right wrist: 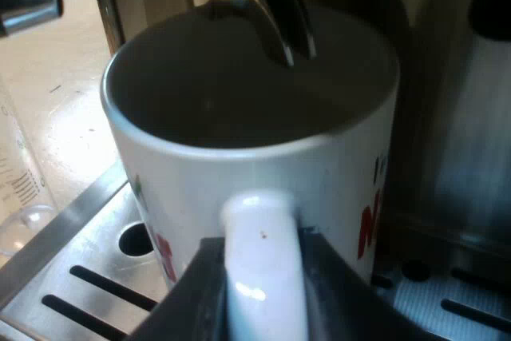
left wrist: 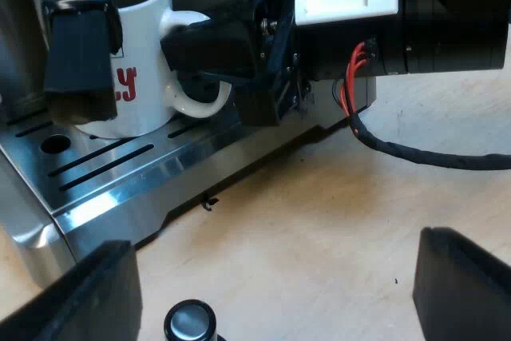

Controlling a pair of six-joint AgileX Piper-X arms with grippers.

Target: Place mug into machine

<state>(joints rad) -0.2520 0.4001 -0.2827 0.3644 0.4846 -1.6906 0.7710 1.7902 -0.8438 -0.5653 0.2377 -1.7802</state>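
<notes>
Where mug [left wrist: 148,37] stands on slotted drip tray [left wrist: 120,177], wooden tabletop [left wrist: 319,221]

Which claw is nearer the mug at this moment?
Right. The right claw grips the mug by its handle on the drip tray; the left claw hangs open over the table, apart from it.

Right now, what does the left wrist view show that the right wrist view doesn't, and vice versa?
Left wrist view adds: my open left tool over the wooden table, a black round knob standing on it (possibly the tamper), and the right tool seen from outside, at the mug handle.
Right wrist view adds: the mug's dark inside, a metal spout above its rim, and a measuring glass past the drip tray edge.
Both: the white mug with red lettering on the slotted drip tray, with the right tool closed on its handle.
</notes>
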